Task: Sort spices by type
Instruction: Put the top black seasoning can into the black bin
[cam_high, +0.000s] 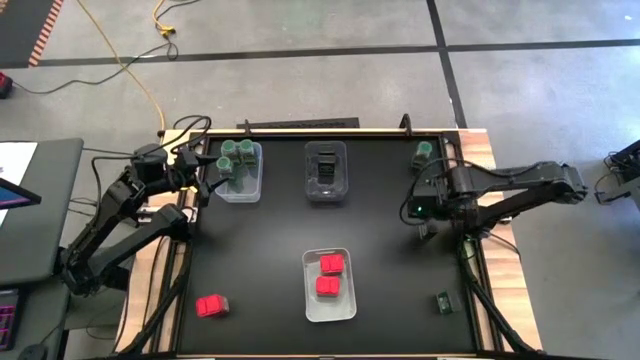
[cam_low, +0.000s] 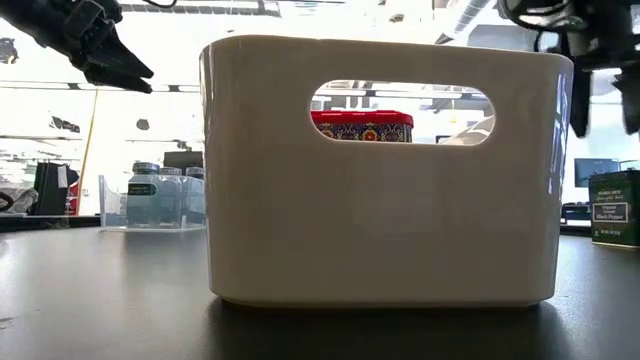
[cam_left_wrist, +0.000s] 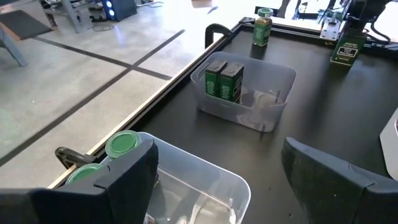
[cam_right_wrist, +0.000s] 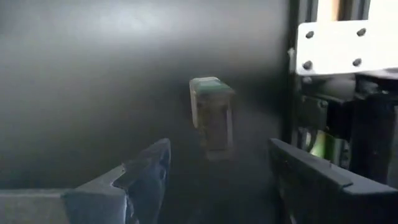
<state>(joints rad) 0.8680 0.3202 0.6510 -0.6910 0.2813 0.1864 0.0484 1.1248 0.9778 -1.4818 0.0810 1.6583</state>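
Spices sit partly sorted: green-lidded jars (cam_high: 238, 156) in the far-left bin (cam_high: 252, 189), two dark boxes (cam_high: 442, 301) near the table's right edge. Right gripper (cam_right_wrist: 214, 180) hovers open over that edge; left gripper (cam_left_wrist: 214, 177), open, above the jars.

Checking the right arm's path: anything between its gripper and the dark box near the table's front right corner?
Yes. In the high view, another spice box stands right below the right gripper, before the dark box.
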